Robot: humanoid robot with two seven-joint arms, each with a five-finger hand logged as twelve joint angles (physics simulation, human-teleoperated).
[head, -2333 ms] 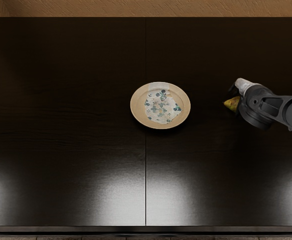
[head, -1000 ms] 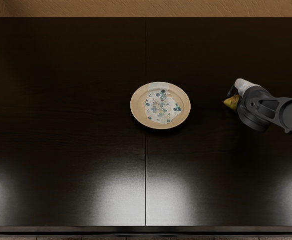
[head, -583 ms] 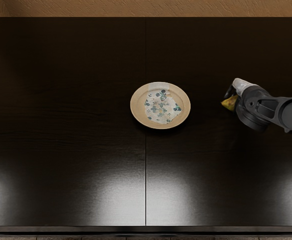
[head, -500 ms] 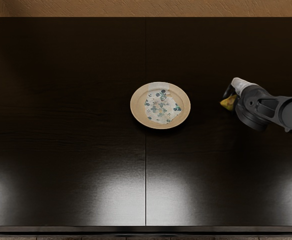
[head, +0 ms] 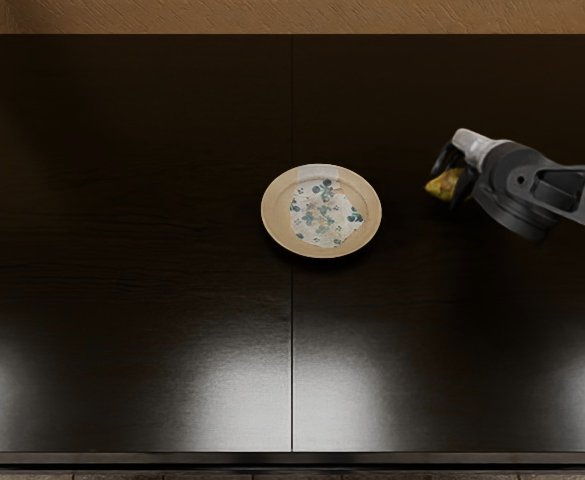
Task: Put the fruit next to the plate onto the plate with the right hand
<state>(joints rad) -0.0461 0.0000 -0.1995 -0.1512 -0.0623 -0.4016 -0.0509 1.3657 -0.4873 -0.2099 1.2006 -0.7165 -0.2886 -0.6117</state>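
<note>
I have the right hand (head: 460,166) clamped around the yellow fruit (head: 441,185), apparently lifted off the surface (head: 172,330) and still well right of the plate (head: 270,210), ready to carry across.

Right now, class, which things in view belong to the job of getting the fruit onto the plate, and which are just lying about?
Job in hand: fruit, gripped by the right hand; plate, no fruit on it yet.
Just there: table; tan strip beyond its far edge.
</note>
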